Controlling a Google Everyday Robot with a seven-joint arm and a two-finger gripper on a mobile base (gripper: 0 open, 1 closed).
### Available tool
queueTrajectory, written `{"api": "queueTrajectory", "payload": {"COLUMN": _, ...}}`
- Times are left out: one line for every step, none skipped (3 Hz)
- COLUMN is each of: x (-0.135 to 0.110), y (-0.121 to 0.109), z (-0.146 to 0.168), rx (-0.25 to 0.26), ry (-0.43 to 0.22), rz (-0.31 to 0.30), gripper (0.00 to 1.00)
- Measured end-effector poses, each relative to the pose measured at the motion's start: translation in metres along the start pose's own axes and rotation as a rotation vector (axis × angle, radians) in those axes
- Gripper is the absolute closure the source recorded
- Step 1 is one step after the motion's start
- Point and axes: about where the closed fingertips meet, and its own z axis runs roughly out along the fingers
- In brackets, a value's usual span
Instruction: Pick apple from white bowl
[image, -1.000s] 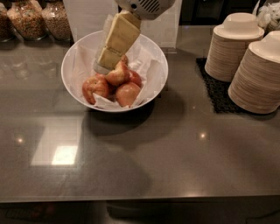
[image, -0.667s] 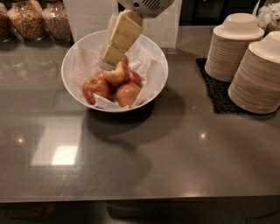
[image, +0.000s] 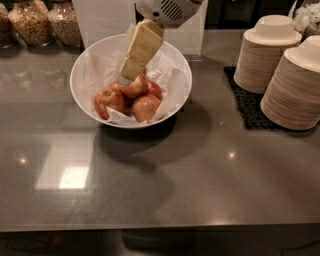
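The white bowl (image: 82, 75), lined with crumpled white paper, stands at the back left of the dark counter and holds several apples. My gripper (image: 126, 76) reaches down towards it from above, cream-coloured, its tip above the apple (image: 136, 87) that lies highest on the pile, pale with a red-orange blush. The upper part of that apple is hidden behind the gripper. Redder apples lie to the left (image: 109, 98), in front (image: 146, 107) and to the right (image: 155, 89).
Two tall stacks of beige disposable bowls (image: 270, 52) (image: 296, 89) stand at the right on a black mat (image: 246, 102). Jars of grain (image: 64, 21) stand at the back left. A white upright panel (image: 102, 17) stands behind the bowl.
My gripper has shifted slightly to the right and tilted a little above the bowl. The apples lie about where they were.
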Motion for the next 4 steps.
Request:
{"api": "queueTrajectory", "payload": {"x": 0.043, "y": -0.008, "z": 0.030, "rx": -0.032, "ry": 0.034, "rz": 0.097, "gripper": 0.00}}
{"api": "queueTrajectory", "payload": {"x": 0.043, "y": -0.008, "z": 0.030, "rx": -0.032, "ry": 0.034, "rz": 0.097, "gripper": 0.00}}
{"api": "queueTrajectory", "payload": {"x": 0.041, "y": -0.007, "z": 0.034, "rx": -0.014, "ry": 0.001, "rz": 0.092, "gripper": 0.00}}
{"api": "queueTrajectory", "payload": {"x": 0.061, "y": -0.034, "z": 0.114, "rx": -0.020, "ry": -0.079, "rz": 0.139, "gripper": 0.00}}
